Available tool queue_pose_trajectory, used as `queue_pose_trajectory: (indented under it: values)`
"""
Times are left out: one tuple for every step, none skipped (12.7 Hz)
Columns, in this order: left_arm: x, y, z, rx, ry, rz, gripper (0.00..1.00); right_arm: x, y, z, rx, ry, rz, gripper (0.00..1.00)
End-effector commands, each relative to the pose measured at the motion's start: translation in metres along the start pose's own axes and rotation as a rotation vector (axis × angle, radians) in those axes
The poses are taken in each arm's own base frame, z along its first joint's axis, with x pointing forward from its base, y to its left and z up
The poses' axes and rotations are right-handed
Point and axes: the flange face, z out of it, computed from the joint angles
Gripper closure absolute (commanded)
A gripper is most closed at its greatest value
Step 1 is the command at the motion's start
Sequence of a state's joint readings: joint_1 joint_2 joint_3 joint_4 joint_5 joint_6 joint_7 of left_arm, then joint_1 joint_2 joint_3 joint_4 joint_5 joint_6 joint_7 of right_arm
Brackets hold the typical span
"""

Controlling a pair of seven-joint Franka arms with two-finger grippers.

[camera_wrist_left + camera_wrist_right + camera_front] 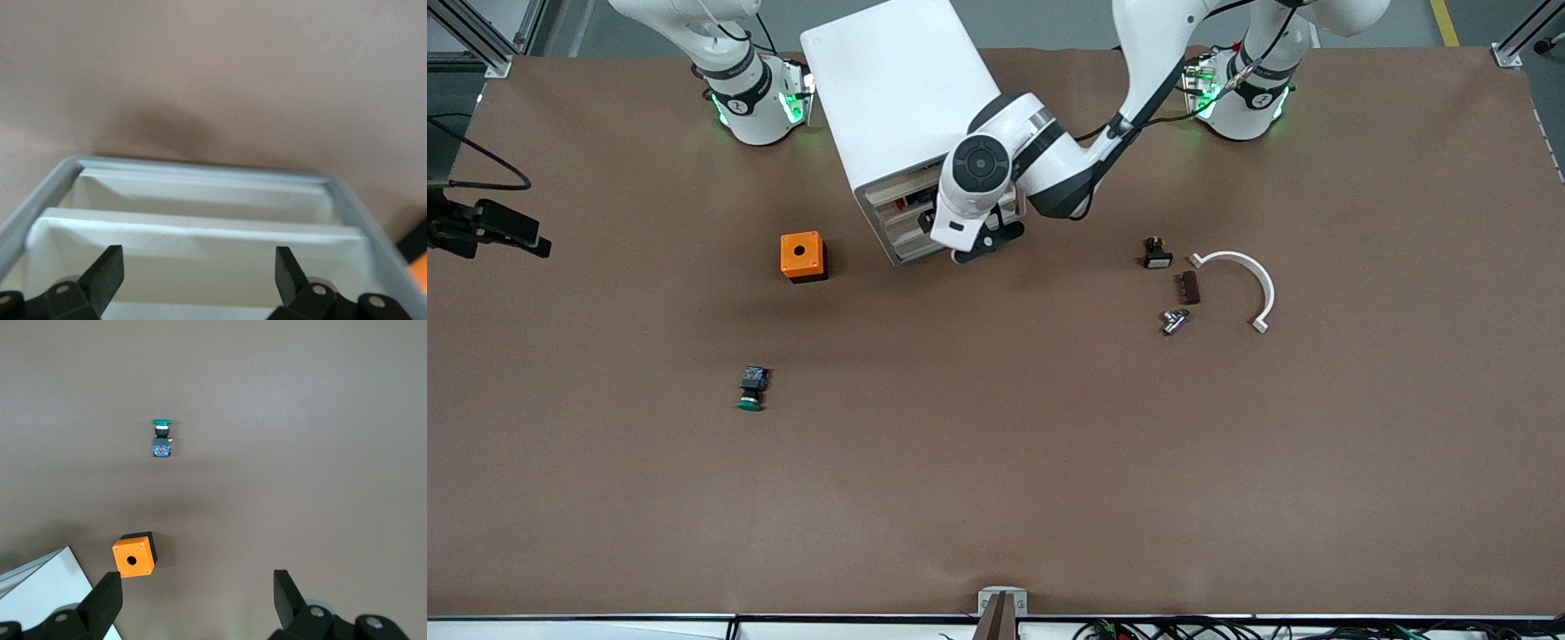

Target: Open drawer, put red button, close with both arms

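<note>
Low in the frame lay a green-capped push button (751, 389), a risky stand-in, since the red button lay in the open drawer. Upper centre, our left tool (198, 267) gaped wide at the shallow white plastic drawer (200, 230); a slip could shove the white boxy cabinet (898, 80). The right tool (198, 587) waited, wide, over the brown bench (996, 462).

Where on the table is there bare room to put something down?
Wide bare brown table lies nearer the front camera than the green button; also between orange box and small parts. Crowded: around the cabinet, where the left gripper hovers.
</note>
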State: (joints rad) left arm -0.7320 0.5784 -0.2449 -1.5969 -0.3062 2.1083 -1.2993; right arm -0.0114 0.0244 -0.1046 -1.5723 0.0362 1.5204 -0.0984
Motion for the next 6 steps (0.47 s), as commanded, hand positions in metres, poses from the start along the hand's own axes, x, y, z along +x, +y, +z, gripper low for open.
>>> queue_pose_trajectory:
  values:
    - [0.057, -0.024, -0.080, -0.042, 0.026, -0.089, 0.00, -0.017, -0.001, 0.003, -0.008, 0.020, -0.011, 0.00]
    - [0.090, -0.035, -0.106, -0.047, 0.048, -0.123, 0.00, -0.022, -0.001, 0.004, -0.007, 0.037, -0.016, 0.00]
    - [0.113, -0.047, -0.131, -0.029, 0.097, -0.136, 0.00, -0.028, -0.001, 0.003, -0.006, 0.054, -0.017, 0.00]
    - [0.131, -0.063, -0.149, 0.020, 0.160, -0.125, 0.00, -0.030, -0.001, 0.002, -0.007, 0.057, -0.034, 0.00]
    - [0.145, -0.078, -0.170, 0.046, 0.222, -0.123, 0.00, -0.031, 0.000, 0.001, -0.007, 0.058, -0.053, 0.00]
    - [0.158, -0.092, -0.189, 0.060, 0.256, -0.138, 0.00, -0.034, 0.002, -0.002, -0.007, 0.065, -0.058, 0.00]
